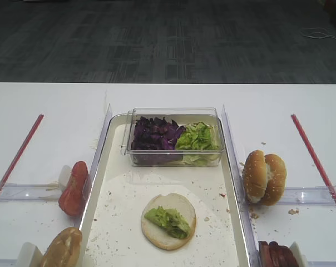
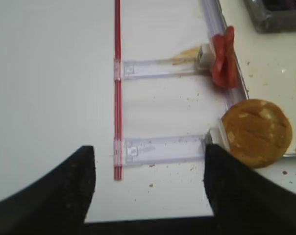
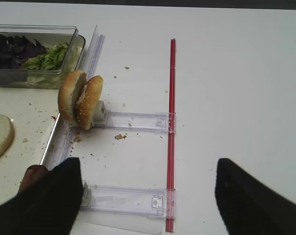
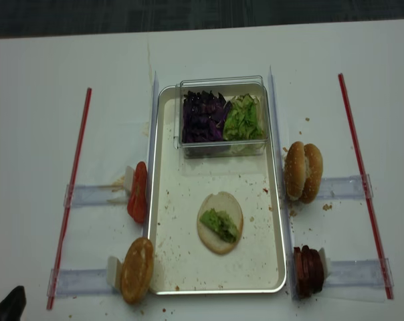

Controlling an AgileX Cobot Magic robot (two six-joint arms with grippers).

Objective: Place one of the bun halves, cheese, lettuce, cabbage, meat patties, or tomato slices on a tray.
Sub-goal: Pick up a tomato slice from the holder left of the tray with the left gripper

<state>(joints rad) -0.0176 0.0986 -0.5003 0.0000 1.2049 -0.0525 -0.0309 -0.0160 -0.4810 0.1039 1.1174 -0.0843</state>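
Looking down on the table, you have a bun half [image 4: 220, 221] lying cut face up near the middle of the tray [image 4: 168, 267], already topped with a bit of lettuce [image 4: 219, 223]. The clear tub [image 4: 222, 117] at the far end of the tray holds the cabbage [image 4: 203, 117] on its left and more lettuce on its right.

Your left gripper [image 2: 148, 196] hangs over bare table outside the tray's left edge, jaws standing wide with nothing between them. Ahead of it, to the right in its wrist view, the tomato slices [image 2: 223, 58] stand on edge against a clear holder [image 2: 158, 68] beside the tray rim, and a round golden-brown piece [image 2: 256, 132], either a bun top or a patty, leans at the nearer holder. The right gripper [image 3: 148, 196] is also spread wide and empty, with two bun halves [image 3: 82, 98] standing on edge ahead of it and the dark meat patties [image 4: 308, 271] at the near right holder.

The tomato looks like the likely next pick for your left arm. Come in so the fingers straddle a single slice across its faces, not the whole stack. Close gently, since wet slices may slip or tear. Lift clear of the rim before crossing, then set it flat on the lettuce.
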